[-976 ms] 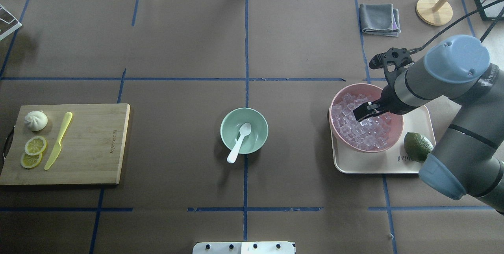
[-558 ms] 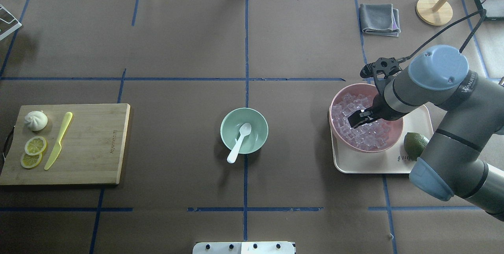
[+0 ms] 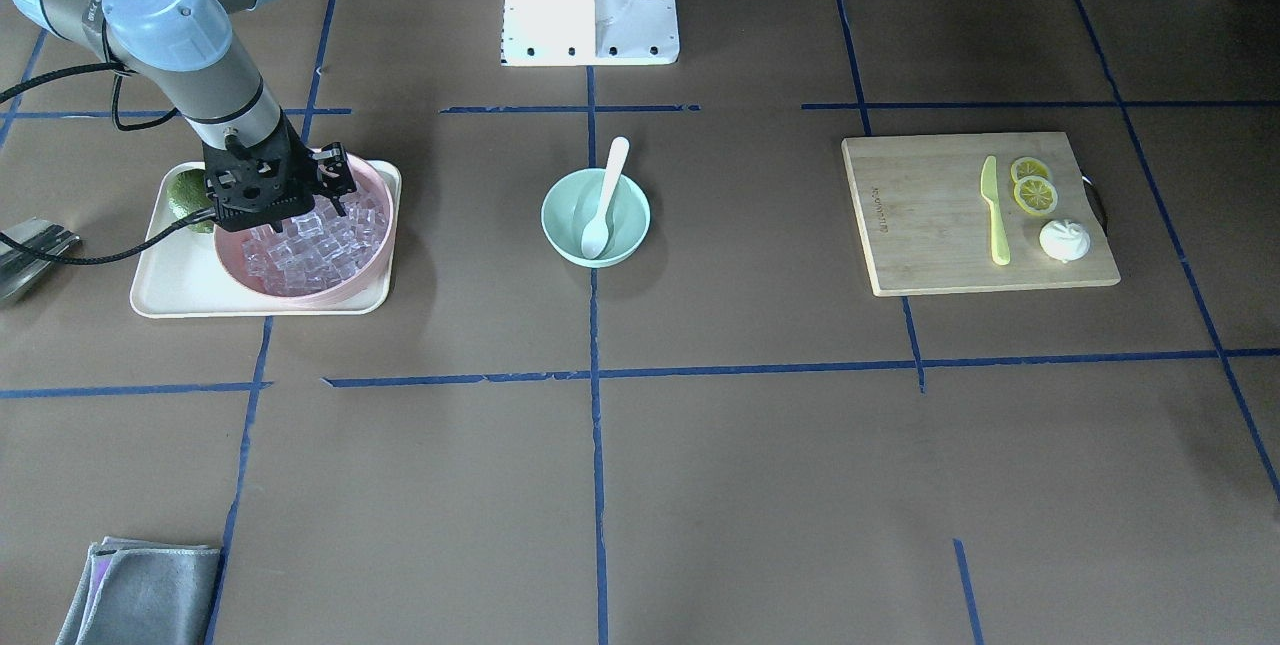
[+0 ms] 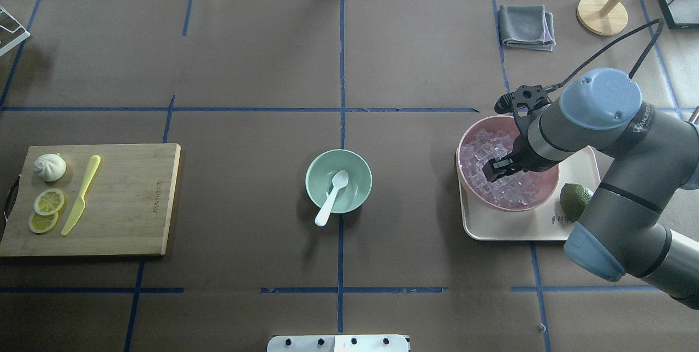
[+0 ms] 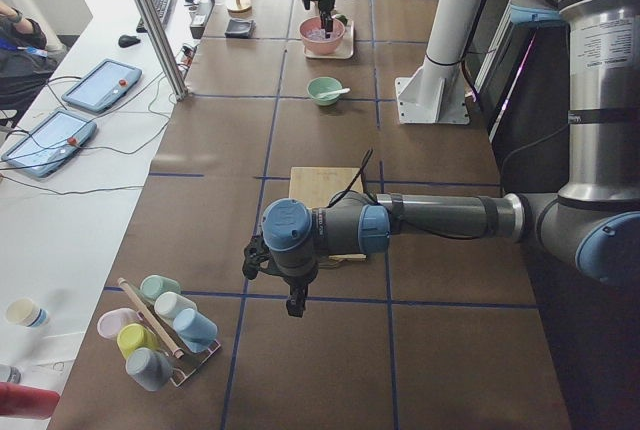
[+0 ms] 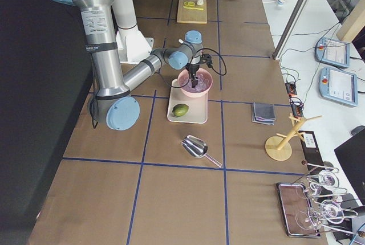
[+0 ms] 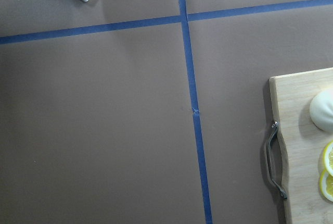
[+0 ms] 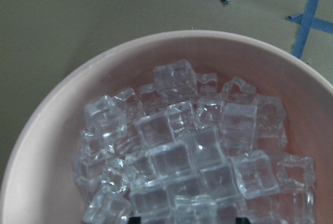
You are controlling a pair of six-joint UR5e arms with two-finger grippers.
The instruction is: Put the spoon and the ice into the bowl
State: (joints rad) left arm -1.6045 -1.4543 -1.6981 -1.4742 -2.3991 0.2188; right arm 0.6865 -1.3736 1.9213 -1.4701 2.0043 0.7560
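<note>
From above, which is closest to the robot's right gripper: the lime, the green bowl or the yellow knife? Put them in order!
From the right gripper:
1. lime, on the tray beside it
2. green bowl, table middle
3. yellow knife, on the far-left board

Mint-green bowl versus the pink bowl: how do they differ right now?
The mint-green bowl is smaller than the wide pink bowl. The green bowl holds only the white plastic spoon; the pink bowl holds clear ice cubes. The green bowl sits on the table, the pink bowl on a cream tray. Both are round, upright.
</note>
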